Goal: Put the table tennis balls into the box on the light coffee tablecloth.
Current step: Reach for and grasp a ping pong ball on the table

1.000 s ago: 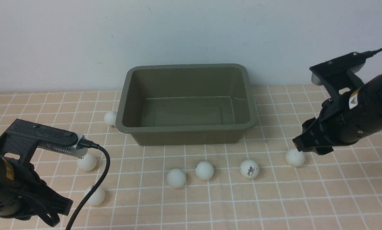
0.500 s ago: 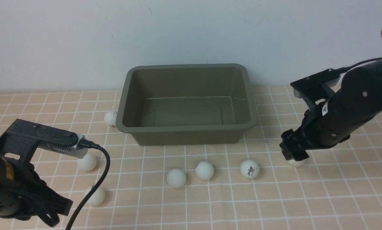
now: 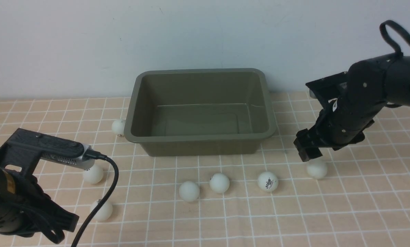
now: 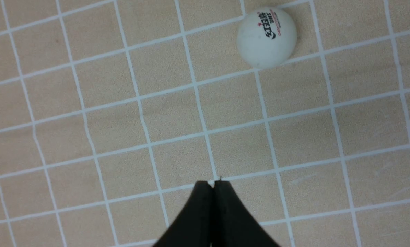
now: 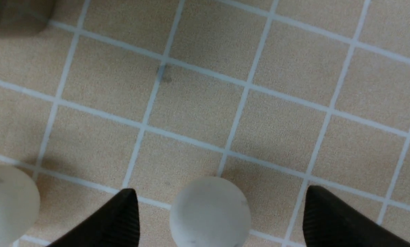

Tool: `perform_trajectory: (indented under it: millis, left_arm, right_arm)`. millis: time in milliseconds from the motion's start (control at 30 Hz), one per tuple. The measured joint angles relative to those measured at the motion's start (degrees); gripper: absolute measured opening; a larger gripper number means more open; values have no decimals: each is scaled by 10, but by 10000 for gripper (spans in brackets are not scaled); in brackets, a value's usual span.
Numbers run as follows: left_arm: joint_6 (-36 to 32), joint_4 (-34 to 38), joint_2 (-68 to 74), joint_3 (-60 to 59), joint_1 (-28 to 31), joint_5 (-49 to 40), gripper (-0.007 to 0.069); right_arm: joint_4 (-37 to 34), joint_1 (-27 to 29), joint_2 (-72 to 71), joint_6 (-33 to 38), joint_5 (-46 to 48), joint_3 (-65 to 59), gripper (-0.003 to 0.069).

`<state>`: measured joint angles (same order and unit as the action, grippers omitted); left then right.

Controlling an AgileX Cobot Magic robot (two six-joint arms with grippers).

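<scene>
The olive-green box (image 3: 198, 138) stands empty at the middle back of the light coffee tablecloth (image 3: 328, 212). Several white table tennis balls lie on the cloth around it. The rightmost ball (image 3: 316, 168) sits just below my right gripper (image 3: 307, 154). In the right wrist view that ball (image 5: 210, 211) lies between the wide-open fingers of my right gripper (image 5: 220, 189), touching neither. My left gripper (image 4: 213, 183) is shut and empty, hovering low at the front left (image 3: 59, 226). A ball with a printed logo (image 4: 266, 37) lies ahead of it.
Three balls (image 3: 189, 190), (image 3: 219, 183), (image 3: 268, 181) line up in front of the box. One ball (image 3: 118, 126) rests against the box's left wall. Two more (image 3: 93, 173), (image 3: 102, 210) lie by the left arm. A white wall stands behind the box.
My right arm has swung left and tipped down over the rightmost ball, and its jaws have widened. The ball has stayed put. The left arm has not moved.
</scene>
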<state>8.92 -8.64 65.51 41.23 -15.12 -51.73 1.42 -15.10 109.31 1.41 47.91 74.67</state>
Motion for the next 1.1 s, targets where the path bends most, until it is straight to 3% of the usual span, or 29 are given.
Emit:
perform_trajectory:
  millis: [400,533,667,933,1100]
  left_arm:
    - [0,0,0,0,0,0,-69]
    - [0,0,0,0,0,0,-69]
    - [0,0,0,0,0,0,-69]
    - [0,0,0,0,0,0,-69]
    - [0,0,0,0,0,0,-69]
  right_arm:
    - [-14,0,41,8,2,1,565]
    - [-14,0,45,9,4,1,500]
    - [-14,0,45,9,9,1,365]
    - [-14,0,45,10,75,64,362]
    - [-44,0,45,16,154,197,362]
